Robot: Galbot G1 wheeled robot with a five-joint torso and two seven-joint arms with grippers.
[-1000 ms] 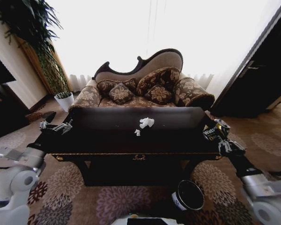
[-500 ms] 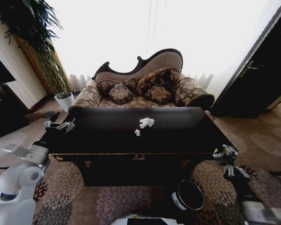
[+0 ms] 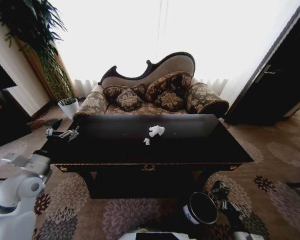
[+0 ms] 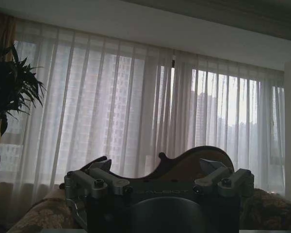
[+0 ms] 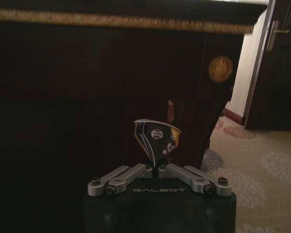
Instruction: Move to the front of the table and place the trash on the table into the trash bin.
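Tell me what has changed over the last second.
The right end effector, shut on a dark wrapper, dropped from the table edge down beside the trash bin. The left end effector barely shifted near the table's left end. Paper wads stayed put.

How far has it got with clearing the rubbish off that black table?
It is parked in front of the table. The right gripper is shut on a dark printed wrapper, held low beside the bin and below the table edge, not yet dropped in. A white paper wad and a tiny white bit lie on the tabletop. The left gripper hovers open at the table's left end.
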